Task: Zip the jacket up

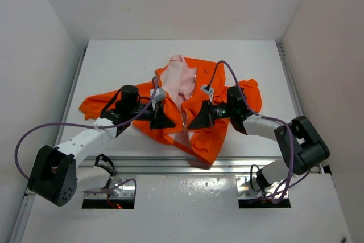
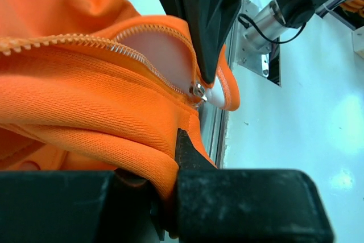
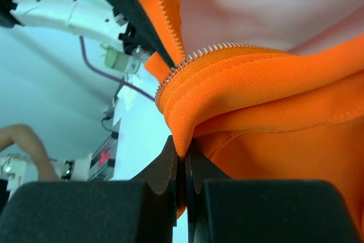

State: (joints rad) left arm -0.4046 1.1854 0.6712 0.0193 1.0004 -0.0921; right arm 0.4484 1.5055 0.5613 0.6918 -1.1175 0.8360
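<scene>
At the middle of the table [image 1: 114, 64], the jacket [image 1: 239, 92] is spread open, pink lining [image 1: 179, 78] bared toward twelve o'clock. Its nine o'clock front edge is pinched tight in the left hand [image 1: 170, 122], and the three o'clock edge is clamped in the right hand [image 1: 192, 122]. Both are judged taut so the zipper teeth [image 2: 85, 41] can be aligned.
</scene>
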